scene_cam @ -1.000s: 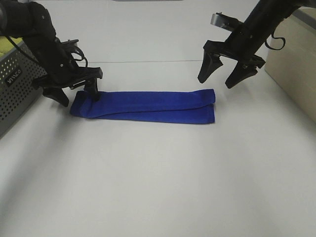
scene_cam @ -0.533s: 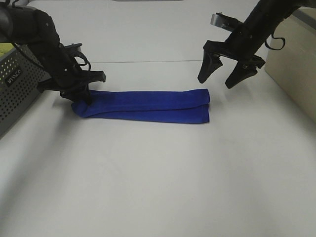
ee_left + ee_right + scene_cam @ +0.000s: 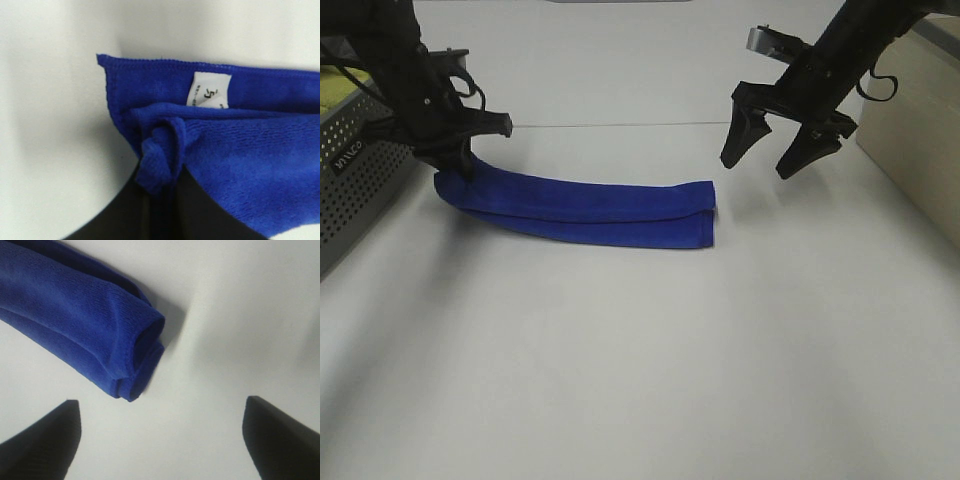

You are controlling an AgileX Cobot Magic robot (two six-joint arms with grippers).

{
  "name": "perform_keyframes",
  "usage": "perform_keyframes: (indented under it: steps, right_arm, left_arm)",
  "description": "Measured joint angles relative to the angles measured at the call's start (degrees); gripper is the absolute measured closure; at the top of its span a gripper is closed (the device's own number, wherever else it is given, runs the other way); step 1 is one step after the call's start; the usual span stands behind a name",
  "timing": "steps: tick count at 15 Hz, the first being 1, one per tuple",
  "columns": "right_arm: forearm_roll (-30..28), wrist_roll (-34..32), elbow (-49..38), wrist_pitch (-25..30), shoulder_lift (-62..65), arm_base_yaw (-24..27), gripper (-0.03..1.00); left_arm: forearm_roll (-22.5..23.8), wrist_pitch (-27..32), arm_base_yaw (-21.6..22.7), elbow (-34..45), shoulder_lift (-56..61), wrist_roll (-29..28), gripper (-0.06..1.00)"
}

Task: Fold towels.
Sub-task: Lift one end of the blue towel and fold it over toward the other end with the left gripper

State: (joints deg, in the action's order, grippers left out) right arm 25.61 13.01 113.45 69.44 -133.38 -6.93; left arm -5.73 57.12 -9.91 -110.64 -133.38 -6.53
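Note:
The royal-blue towel (image 3: 580, 206) lies as a long folded strip on the white table (image 3: 640, 360). My left gripper (image 3: 458, 165) is shut on the towel's left end and holds that end a little above the table. In the left wrist view the bunched hem (image 3: 160, 160) sits between my dark fingers, with the small white tag (image 3: 211, 90) just beyond. My right gripper (image 3: 765, 158) is open and empty, hovering above and to the right of the towel's right end (image 3: 135, 355), not touching it.
A grey perforated basket (image 3: 355, 175) with a yellow-green cloth (image 3: 335, 88) stands at the left edge. A beige box (image 3: 915, 130) stands at the right edge.
My left gripper closed on the towel's left end, lifted it and pulled it left; the whole strip slid left, its right end moving away from my right gripper, which stayed still.

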Motion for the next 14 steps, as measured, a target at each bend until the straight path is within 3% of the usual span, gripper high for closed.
perform_keyframes:
  steps: [2, 4, 5, 6, 11, 14]
  right_arm:
    - [0.0, 0.0, 0.0, 0.0, 0.0, 0.0, 0.12]
    - [0.0, 0.0, 0.0, 0.0, 0.0, 0.0, 0.12]
    - [0.0, 0.0, 0.0, 0.0, 0.0, 0.0, 0.12]
    - [0.0, 0.0, 0.0, 0.0, 0.0, 0.0, 0.12]
    - [0.1, 0.0, 0.0, 0.0, 0.0, 0.0, 0.12]
    - [0.1, 0.0, 0.0, 0.0, 0.0, 0.0, 0.12]
  left_arm:
    - [-0.2, 6.3, -0.9, -5.0, 0.9, -0.5, 0.88]
    - [-6.0, 8.9, -2.9, -10.0, 1.0, -0.5, 0.88]
    - [-13.3, 7.9, -5.4, -11.6, 1.1, -0.9, 0.88]
    - [-15.2, 6.0, -6.9, -11.8, 1.0, -1.5, 0.88]
    - [-19.4, -5.5, -14.7, -11.9, -3.8, -4.6, 0.88]
    - [-20.3, -9.7, -16.6, -11.9, -6.4, -7.0, 0.81]
